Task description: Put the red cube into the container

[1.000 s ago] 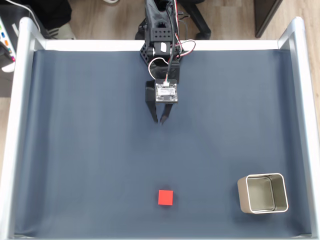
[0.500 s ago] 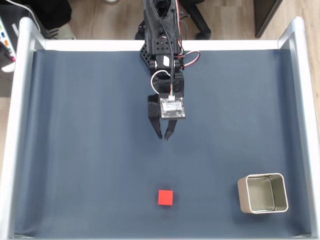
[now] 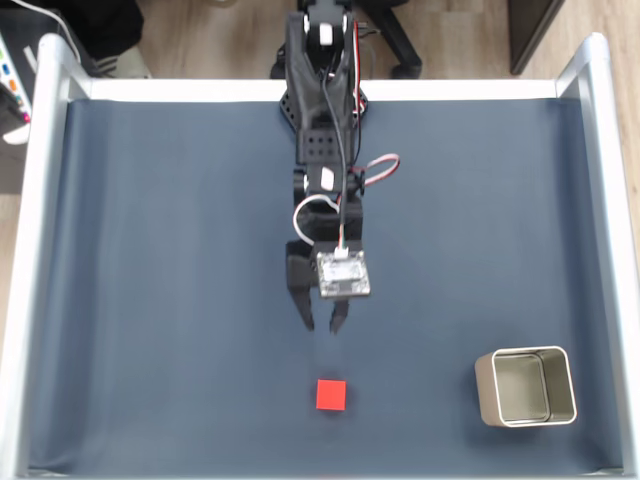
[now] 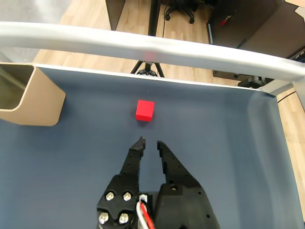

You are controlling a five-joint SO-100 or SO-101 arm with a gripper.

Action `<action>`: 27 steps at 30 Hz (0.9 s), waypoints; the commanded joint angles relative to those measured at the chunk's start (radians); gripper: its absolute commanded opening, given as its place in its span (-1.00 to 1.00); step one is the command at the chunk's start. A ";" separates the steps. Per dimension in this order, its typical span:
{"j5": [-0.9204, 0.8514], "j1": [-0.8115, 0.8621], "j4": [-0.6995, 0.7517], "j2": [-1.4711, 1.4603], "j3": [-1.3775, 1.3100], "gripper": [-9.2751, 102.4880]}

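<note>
Red cube sits free on the dark mat in the fixed view, just ahead of the gripper, whose jaws stand narrowly parted and empty; the container waits well apart at right. In the wrist view, gripper lines up short of the cube, apparently for a pickup.

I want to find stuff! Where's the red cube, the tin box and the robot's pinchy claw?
red cube [image 3: 331,394], fixed view, middle of its top face.
container [image 3: 483,389], fixed view, its left outer wall.
gripper [image 4: 149,142], wrist view, midway between its fingertips.
</note>
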 commanded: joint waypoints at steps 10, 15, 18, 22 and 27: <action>-0.051 0.044 0.002 -0.233 -0.233 -0.41; -0.049 0.049 0.002 -0.333 -0.313 -0.39; -0.023 0.046 0.002 -0.402 -0.380 -0.37; -0.006 0.041 0.002 -0.480 -0.448 -0.36; 0.002 0.037 0.002 -0.538 -0.495 -0.36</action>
